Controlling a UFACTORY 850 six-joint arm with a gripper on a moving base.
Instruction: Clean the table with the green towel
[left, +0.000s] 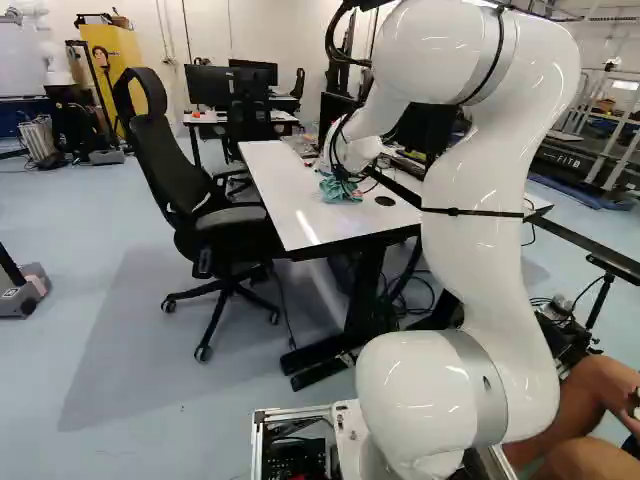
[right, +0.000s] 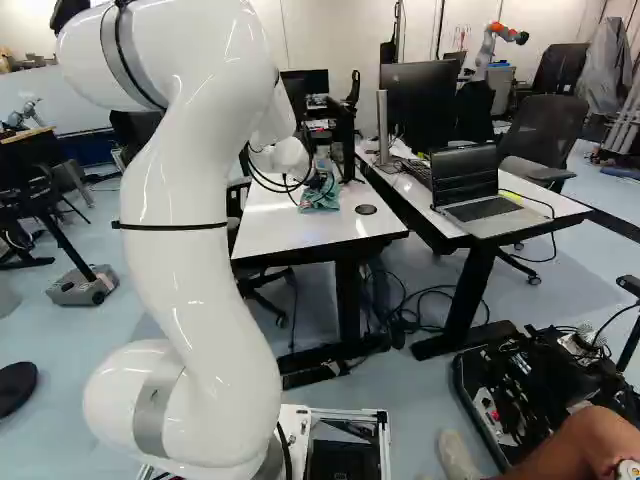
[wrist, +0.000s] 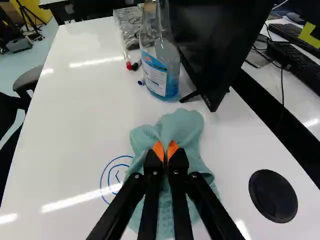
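Your fingers (wrist: 158, 151) are drawn narrow and pinch a gathered ridge of the green towel (wrist: 182, 125), their orange pads nearly meeting with cloth between them. That bunched grip makes sense: it leaves loose cloth spread around the tips, so it should be the towel and not the metal that rubs.

You have the towel lying on the white worktop (wrist: 90, 115), a little above the middle of the left base view and in the same sort of place in the right base view. In the wrist view, blue ink rings (wrist: 107, 175) show right beside the cloth, partly edged by it, which is probably why you are working here. I judge this to be the wiping stage, with that ink yet to come off; you'd want a low, sideways sweep across it, with light pressure.

Ahead of the fingers, the bottle (wrist: 167, 82) and the monitor (wrist: 205, 40) stand close together, so a long forward stroke might knock them. To the other side of the towel, the round black cover (wrist: 273, 196) could snag a trailing fold.
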